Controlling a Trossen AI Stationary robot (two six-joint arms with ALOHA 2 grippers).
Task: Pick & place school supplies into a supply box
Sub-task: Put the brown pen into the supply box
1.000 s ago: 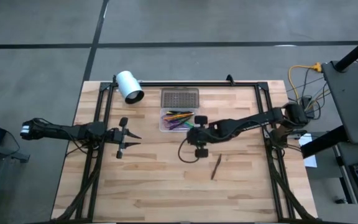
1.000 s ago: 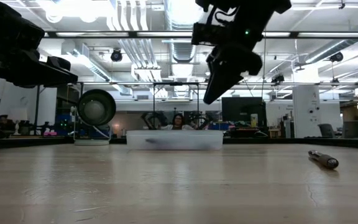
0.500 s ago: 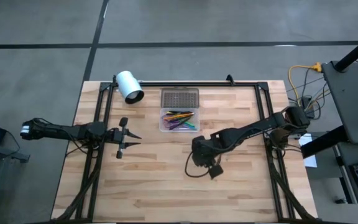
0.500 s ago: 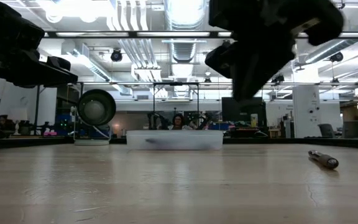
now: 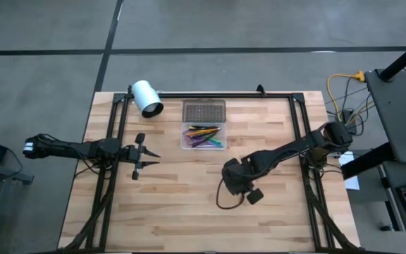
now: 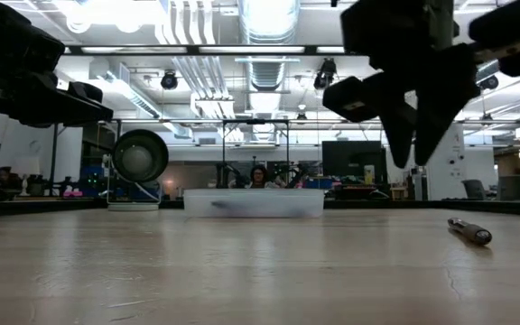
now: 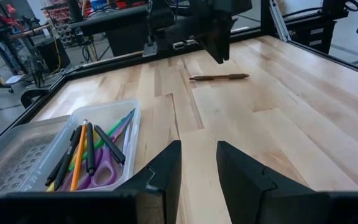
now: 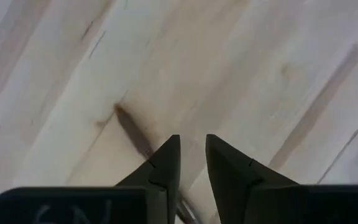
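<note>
Since the earlier frame, the right gripper (image 5: 244, 185) had travelled from the box (image 5: 203, 136) toward the table's near side. Low view: it hung above the pen (image 6: 469, 231). Wrist views: both grippers' jaws stood narrowly apart, empty; left gripper (image 7: 197, 167) faced the box.

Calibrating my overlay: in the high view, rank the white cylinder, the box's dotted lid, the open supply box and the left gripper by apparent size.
1. Left gripper, largest.
2. Dotted lid and supply box: look alike, no clear ranking.
3. White cylinder.
</note>
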